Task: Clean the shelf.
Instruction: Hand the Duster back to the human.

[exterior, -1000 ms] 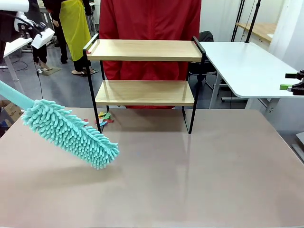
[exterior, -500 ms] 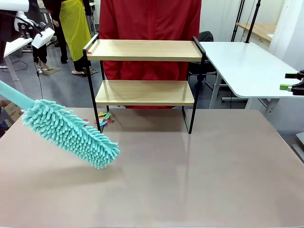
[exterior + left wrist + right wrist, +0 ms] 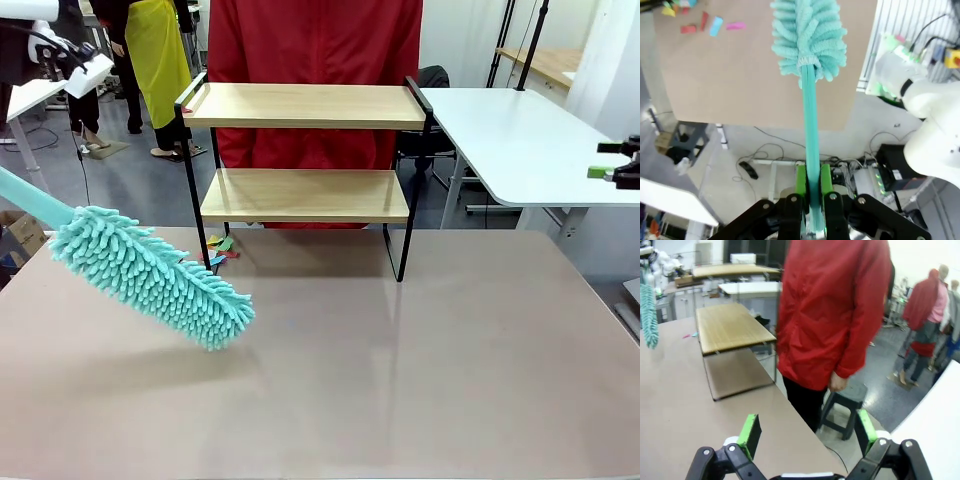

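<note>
Paper scraps on table; left claw (image 3: pixel 812 200) grips duster (image 3: pixel 150 275); right claw (image 3: pixel 805 432) spread.

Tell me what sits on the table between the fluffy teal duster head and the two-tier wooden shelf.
Front view: bare tabletop between the teal duster head and the shelf, apart from small coloured paper scraps by its left legs.

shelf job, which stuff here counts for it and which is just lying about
For the job:
- shelf, two bare wooden boards
- teal duster, its handle clamped in the left gripper

Lying about:
- coloured paper scraps by the shelf's left legs
- right gripper, open, holding nothing
- white side table
</note>
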You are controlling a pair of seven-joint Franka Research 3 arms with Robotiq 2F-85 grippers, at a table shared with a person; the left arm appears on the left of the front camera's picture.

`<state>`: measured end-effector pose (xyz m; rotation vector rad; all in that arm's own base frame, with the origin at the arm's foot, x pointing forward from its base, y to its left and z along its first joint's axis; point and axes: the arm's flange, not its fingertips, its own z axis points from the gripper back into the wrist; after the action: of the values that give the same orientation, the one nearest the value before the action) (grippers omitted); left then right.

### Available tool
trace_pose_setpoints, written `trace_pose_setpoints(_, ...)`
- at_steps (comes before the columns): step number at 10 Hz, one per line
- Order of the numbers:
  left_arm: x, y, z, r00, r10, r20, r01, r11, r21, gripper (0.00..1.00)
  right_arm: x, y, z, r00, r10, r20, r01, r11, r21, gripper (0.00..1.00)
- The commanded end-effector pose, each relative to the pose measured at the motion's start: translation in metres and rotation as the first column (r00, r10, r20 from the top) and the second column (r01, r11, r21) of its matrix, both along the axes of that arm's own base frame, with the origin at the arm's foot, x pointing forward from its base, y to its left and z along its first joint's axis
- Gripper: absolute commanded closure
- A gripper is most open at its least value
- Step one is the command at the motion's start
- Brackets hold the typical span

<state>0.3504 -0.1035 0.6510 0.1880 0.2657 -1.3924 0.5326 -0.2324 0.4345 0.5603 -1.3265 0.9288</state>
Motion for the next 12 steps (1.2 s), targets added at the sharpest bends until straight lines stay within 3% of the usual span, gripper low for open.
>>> trace_pose_setpoints(1,-0.006,0.003,-0.015,0.999,0.017,0.043,-0.011,0.99,-0.141,0.87,0.0,0.035,0.038,0.995,0.096,-0.002,-0.096,0.995,0.004,0.0)
trace_pose_setpoints(3,-0.008,-0.011,-0.035,0.997,0.029,0.067,-0.007,0.951,-0.309,0.87,-0.016,0.077,0.066,0.987,0.163,-0.013,-0.163,0.987,0.015,0.0)
trace_pose_setpoints(5,-0.01,-0.019,-0.054,0.995,0.06,0.077,-0.024,0.913,-0.408,0.87,-0.034,0.112,0.082,0.955,0.286,-0.083,-0.281,0.957,0.071,0.0)
trace_pose_setpoints(7,-0.016,-0.026,-0.072,0.992,0.084,0.094,-0.025,0.862,-0.507,0.87,-0.051,0.137,0.089,0.88,0.438,-0.183,-0.416,0.897,0.149,0.0)
trace_pose_setpoints(8,-0.022,-0.029,-0.08,0.99,0.095,0.108,-0.018,0.828,-0.561,0.87,-0.059,0.148,0.088,0.844,0.491,-0.216,-0.453,0.868,0.204,0.0)
trace_pose_setpoints(12,-0.041,-0.026,-0.116,0.983,0.117,0.139,0.017,0.701,-0.713,0.87,-0.097,0.196,0.069,0.789,0.578,-0.206,-0.512,0.805,0.299,0.0)
